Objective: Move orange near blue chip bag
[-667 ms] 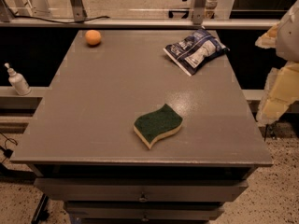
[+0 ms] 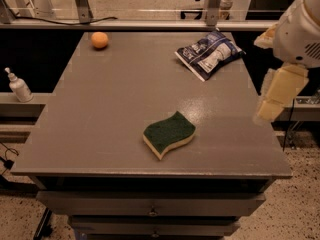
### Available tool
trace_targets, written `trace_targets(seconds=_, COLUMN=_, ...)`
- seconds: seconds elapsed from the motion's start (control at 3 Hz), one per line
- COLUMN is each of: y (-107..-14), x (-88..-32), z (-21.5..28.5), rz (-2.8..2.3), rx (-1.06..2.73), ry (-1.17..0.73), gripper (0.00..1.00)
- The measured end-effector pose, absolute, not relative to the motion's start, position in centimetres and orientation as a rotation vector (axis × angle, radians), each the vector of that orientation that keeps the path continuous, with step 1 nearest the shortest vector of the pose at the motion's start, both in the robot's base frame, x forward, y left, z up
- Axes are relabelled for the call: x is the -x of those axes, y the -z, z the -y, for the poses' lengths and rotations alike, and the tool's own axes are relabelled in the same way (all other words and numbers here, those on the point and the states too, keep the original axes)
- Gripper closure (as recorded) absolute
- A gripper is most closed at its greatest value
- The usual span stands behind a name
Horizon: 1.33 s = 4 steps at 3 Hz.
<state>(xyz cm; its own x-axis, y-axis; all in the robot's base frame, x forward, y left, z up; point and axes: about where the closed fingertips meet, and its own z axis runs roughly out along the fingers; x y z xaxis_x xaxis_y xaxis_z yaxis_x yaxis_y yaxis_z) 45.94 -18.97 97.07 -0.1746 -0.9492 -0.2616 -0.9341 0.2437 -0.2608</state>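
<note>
The orange (image 2: 99, 39) lies at the far left corner of the grey table (image 2: 100, 124). The blue chip bag (image 2: 210, 54), crinkled dark blue foil with white markings, lies at the far right of the table. My gripper (image 2: 278, 94) hangs at the right edge of the view, beyond the table's right side and a little in front of the bag. It holds nothing and is far from the orange.
A green-and-yellow wavy sponge (image 2: 168, 134) lies near the table's front middle. A white pump bottle (image 2: 19, 85) stands on a ledge to the left of the table. Drawers sit below the table's front edge. A rail and metal legs run behind the table.
My arm has come a little further into view from the right, toward the table. The orange, the bag and the sponge have not moved.
</note>
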Motion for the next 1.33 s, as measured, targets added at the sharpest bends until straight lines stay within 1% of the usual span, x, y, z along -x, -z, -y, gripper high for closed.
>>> trace_targets(seconds=0.67, y=-96.1, x=-54.6, z=10.7, rz=-1.956, rx=1.700, ry=-0.103, gripper=0.00)
trace_targets(seconds=1.0, y=-96.5, x=-58.6, z=5.6, rz=-1.863, rx=1.627, ry=-0.170, gripper=0.00)
trace_targets(seconds=1.33, y=-96.5, x=-58.6, z=5.6, rz=-1.863, rx=1.627, ry=-0.170, gripper=0.00)
